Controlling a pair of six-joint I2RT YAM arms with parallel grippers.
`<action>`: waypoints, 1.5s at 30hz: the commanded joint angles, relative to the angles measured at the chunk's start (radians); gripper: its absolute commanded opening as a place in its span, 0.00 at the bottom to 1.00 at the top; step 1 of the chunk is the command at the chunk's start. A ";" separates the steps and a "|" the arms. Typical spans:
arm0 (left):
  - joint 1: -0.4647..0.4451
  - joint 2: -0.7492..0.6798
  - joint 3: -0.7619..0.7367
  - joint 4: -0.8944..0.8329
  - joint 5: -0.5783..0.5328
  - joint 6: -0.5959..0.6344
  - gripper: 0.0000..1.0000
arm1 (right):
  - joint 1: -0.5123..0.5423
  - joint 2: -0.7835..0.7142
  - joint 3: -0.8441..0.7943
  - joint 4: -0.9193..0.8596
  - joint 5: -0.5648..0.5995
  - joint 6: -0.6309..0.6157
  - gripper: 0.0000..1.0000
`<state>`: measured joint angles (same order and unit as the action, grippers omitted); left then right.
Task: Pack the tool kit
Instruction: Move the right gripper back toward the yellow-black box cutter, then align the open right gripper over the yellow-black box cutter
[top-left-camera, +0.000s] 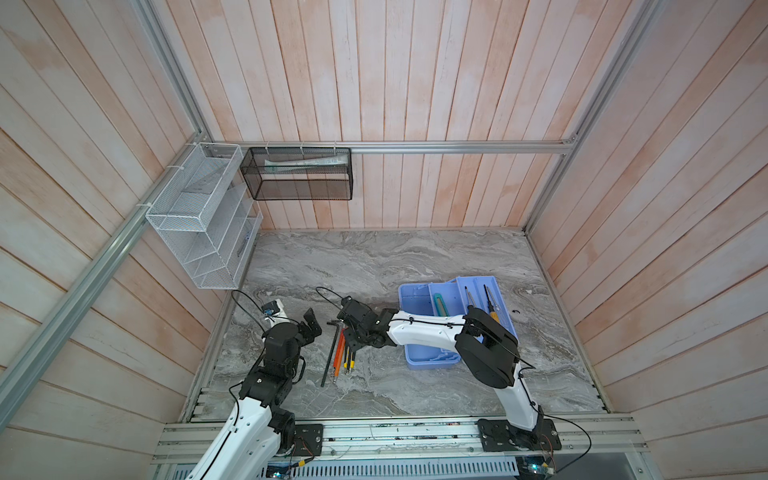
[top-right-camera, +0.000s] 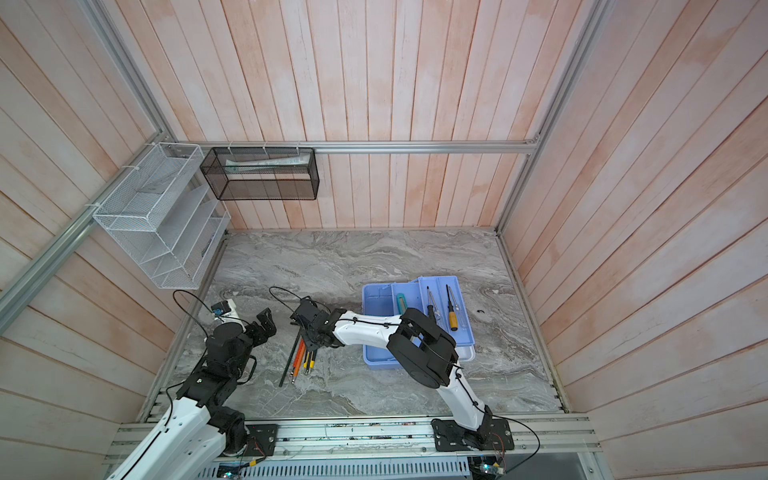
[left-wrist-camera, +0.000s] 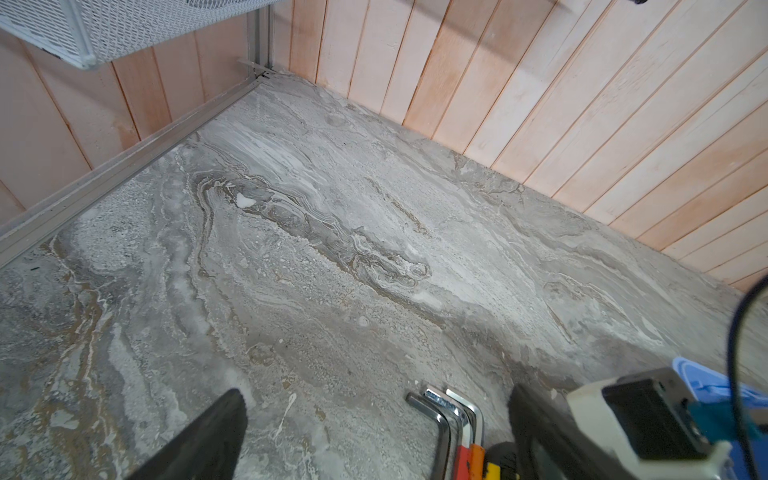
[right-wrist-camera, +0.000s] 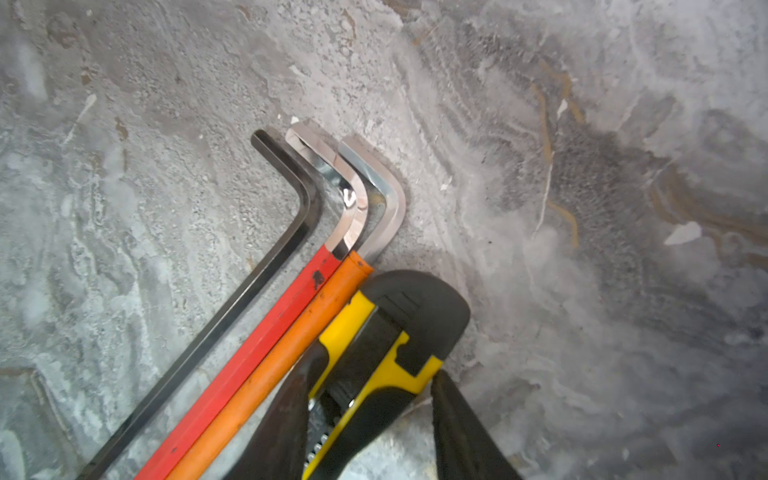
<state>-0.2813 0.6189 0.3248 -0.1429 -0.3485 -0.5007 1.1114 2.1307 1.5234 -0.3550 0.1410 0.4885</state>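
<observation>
The tool kit's light blue base (top-left-camera: 411, 303) stands open at the right of the table, with its trays (top-left-camera: 500, 286) fanned out. The trays hold a teal utility knife (top-left-camera: 439, 305) and two screwdrivers (top-left-camera: 490, 305). Left of it lie three hex keys (top-left-camera: 337, 353) (right-wrist-camera: 291, 291) and a yellow-and-black utility knife (right-wrist-camera: 386, 332) (top-right-camera: 309, 361), side by side on the marble. My right gripper (right-wrist-camera: 374, 368) (top-left-camera: 351, 340) reaches across and is part open around that knife, one finger on each side. My left gripper (left-wrist-camera: 374, 432) (top-left-camera: 311, 324) stands open just left of the pile, holding nothing.
A white wire mesh basket (top-left-camera: 195, 216) and a black one (top-left-camera: 299, 174) hang on the back-left walls. Wooden walls close in three sides. The right arm (top-left-camera: 428, 330) stretches over the blue base. A metal rail (top-left-camera: 374, 436) runs along the front edge.
</observation>
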 joint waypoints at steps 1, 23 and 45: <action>0.005 -0.013 -0.013 -0.001 0.000 0.007 1.00 | 0.001 -0.033 -0.047 -0.038 0.045 -0.038 0.46; 0.005 0.001 -0.008 -0.004 -0.012 0.000 1.00 | -0.090 -0.354 -0.287 -0.013 -0.062 -0.028 0.47; 0.006 -0.010 -0.011 -0.003 -0.003 0.005 1.00 | -0.060 -0.163 -0.181 -0.094 -0.162 0.114 0.55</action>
<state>-0.2813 0.6300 0.3244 -0.1429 -0.3485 -0.5007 1.0725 1.9472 1.3159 -0.4564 0.0082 0.6090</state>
